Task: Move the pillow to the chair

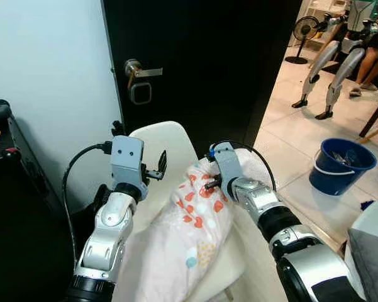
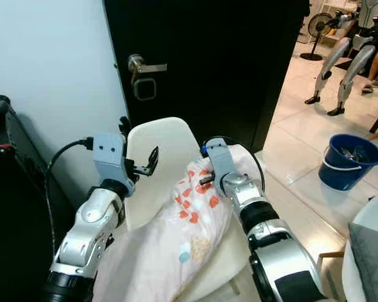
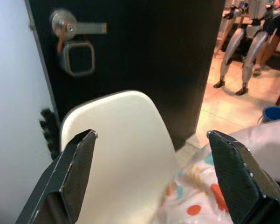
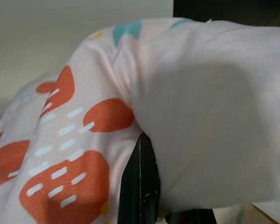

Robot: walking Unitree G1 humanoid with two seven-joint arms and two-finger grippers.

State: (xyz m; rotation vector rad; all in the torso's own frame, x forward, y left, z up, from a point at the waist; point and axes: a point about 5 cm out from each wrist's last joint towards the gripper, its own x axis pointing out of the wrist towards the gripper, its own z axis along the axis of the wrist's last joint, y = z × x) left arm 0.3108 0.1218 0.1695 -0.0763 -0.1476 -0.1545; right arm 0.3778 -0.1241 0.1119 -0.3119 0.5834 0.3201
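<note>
A pale pink pillow printed with orange and teal spots lies along the seat of a cream plastic chair. Its upper end reaches towards the backrest. My right gripper is shut on the pillow's upper corner; in the right wrist view the fabric bunches over a black finger. My left gripper hovers open and empty beside the backrest, left of the pillow. The left wrist view looks between its spread fingers at the chair back and a corner of the pillow.
A black door with a metal handle stands right behind the chair. A black case sits at the left against the white wall. To the right on the tiled floor are a blue bucket, another robot's legs and a fan.
</note>
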